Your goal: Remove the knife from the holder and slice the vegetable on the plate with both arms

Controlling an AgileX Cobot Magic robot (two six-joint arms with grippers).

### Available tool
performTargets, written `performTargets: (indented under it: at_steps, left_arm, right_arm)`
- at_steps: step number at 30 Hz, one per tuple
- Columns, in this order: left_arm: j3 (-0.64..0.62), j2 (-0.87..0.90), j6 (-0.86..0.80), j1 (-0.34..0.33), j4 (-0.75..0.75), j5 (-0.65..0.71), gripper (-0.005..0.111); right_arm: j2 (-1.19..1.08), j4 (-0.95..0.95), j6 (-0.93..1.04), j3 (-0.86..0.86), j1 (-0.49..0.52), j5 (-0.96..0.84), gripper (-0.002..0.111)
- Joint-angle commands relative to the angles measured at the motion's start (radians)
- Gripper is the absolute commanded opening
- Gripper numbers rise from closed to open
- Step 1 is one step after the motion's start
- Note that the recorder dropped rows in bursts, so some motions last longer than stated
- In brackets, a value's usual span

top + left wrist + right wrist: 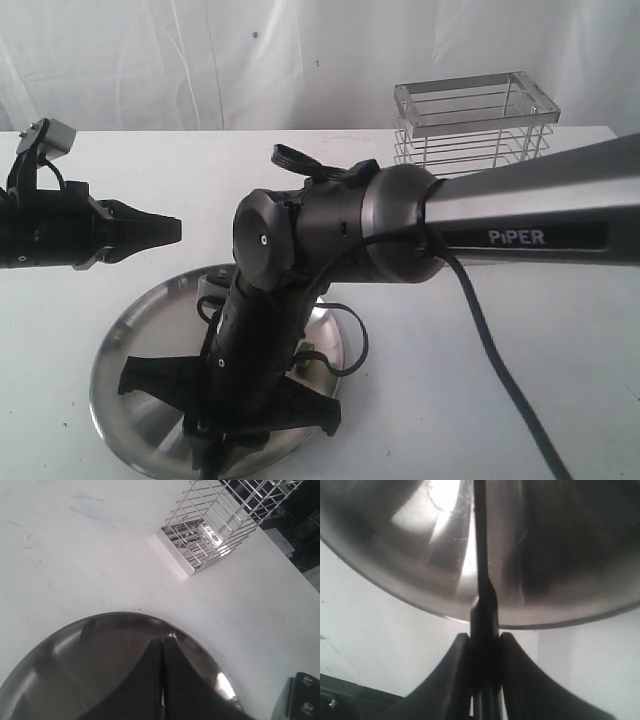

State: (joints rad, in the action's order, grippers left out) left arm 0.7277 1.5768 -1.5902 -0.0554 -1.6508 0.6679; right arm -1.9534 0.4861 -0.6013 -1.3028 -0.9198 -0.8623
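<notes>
My right gripper (484,637) is shut on the black handle of the knife (481,555). Its narrow dark blade reaches out over the shiny steel plate (560,555). In the exterior view the right arm (270,330) bends down across the middle onto the plate (125,370) and hides the knife. A small green bit of the vegetable (308,352) shows on the plate beside that arm. My left gripper (172,229) hovers shut and empty above the plate's far left side. The left wrist view shows its fingertips (162,641) over the plate (75,650). The wire holder (475,122) stands at the back right.
The holder (210,525) stands on the white table (520,330) with nothing inside. A black cable (500,360) hangs from the right arm over the table's right side. A white curtain closes the back.
</notes>
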Motion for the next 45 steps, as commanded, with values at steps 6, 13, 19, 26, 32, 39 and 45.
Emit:
performTargets:
  at_steps: [6,13,19,26,32,39,45]
  left_arm:
    - [0.002,0.001,-0.005,-0.002,-0.015,0.01,0.0]
    - [0.002,0.001,-0.005,-0.002,-0.015,0.01,0.0]
    - [0.002,0.001,-0.005,-0.002,-0.015,0.01,0.0]
    - [0.002,0.001,-0.005,-0.002,-0.015,0.017,0.0]
    - [0.002,0.001,-0.005,-0.002,-0.015,0.032,0.0]
    - [0.002,0.001,-0.005,-0.002,-0.015,0.032,0.0]
    - [0.002,0.001,-0.005,-0.002,-0.015,0.032,0.0]
  right_arm:
    - [-0.003,-0.038,-0.017,-0.002,-0.003,0.029,0.0]
    - [-0.005,-0.06,-0.037,-0.002,-0.003,0.044,0.0]
    - [-0.005,-0.06,-0.037,-0.002,-0.003,0.044,0.0]
    - [-0.014,-0.057,-0.03,-0.002,-0.003,0.042,0.0]
    - [-0.028,-0.039,-0.022,-0.002,-0.003,0.04,0.0]
    - [-0.028,-0.055,-0.022,-0.002,-0.003,0.058,0.0]
    - [0.008,-0.126,-0.029,-0.002,-0.003,0.072,0.0]
